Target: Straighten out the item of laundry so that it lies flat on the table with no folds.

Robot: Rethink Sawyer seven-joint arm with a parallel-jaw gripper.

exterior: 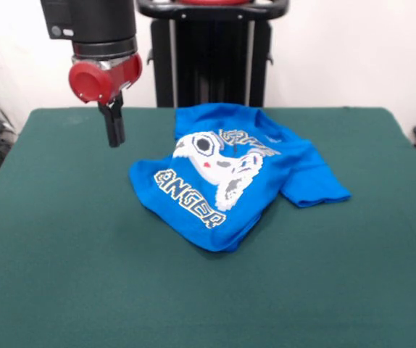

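- The blue T-shirt [230, 177] is seen lying crumpled on the green tabletop [63, 275], a little toward the far edge and slightly toward the right side of the picture.
- Its cloth is folded over on itself, so that the white controller print is bent and the yellow-outlined lettering is shown only in part.
- One sleeve is spread out flat toward the tabletop's right edge; the front corner of the shirt is pointed toward the near edge.
- The hand [112, 130] is held above the tabletop near the far left corner, apart from the shirt and touching nothing.
- Its dark fingers are seen pressed together, pointing straight down, with nothing gripped between them.
- The red and black arm [99, 51] is seen coming down from the picture's top edge.
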